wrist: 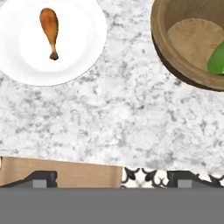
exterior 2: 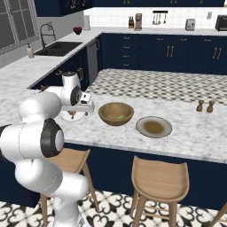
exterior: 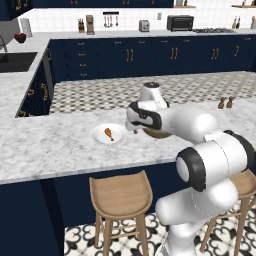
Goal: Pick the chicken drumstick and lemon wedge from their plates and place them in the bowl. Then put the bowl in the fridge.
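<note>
Over worktop (wrist: 109, 122): hand (wrist: 111, 178), one, released, holding nothing, between plate and bowl.
Drumstick (wrist: 50, 29): one, lying on white plate (wrist: 85, 52); in the hand view, long axis near vertical, bone end down.
Bowl (wrist: 166, 48): one, with one lemon wedge (wrist: 217, 59) inside.
Grey-rimmed plate (exterior 2: 153, 127): one, beside bowl.
Stools (exterior: 120, 197): at least three.

Drumstick on its plate, lemon in the bowl

The orange-brown chicken drumstick (wrist: 50, 30) lies flat on the white plate (wrist: 83, 52), bone end toward the plate's rim. Just beside it sits the deep brown wooden bowl (exterior 2: 115, 113) with the green-yellow lemon wedge (wrist: 217, 59) inside. The grey-rimmed plate (exterior 2: 154, 127) with its brownish centre is bare, on the bowl's other side.
</note>
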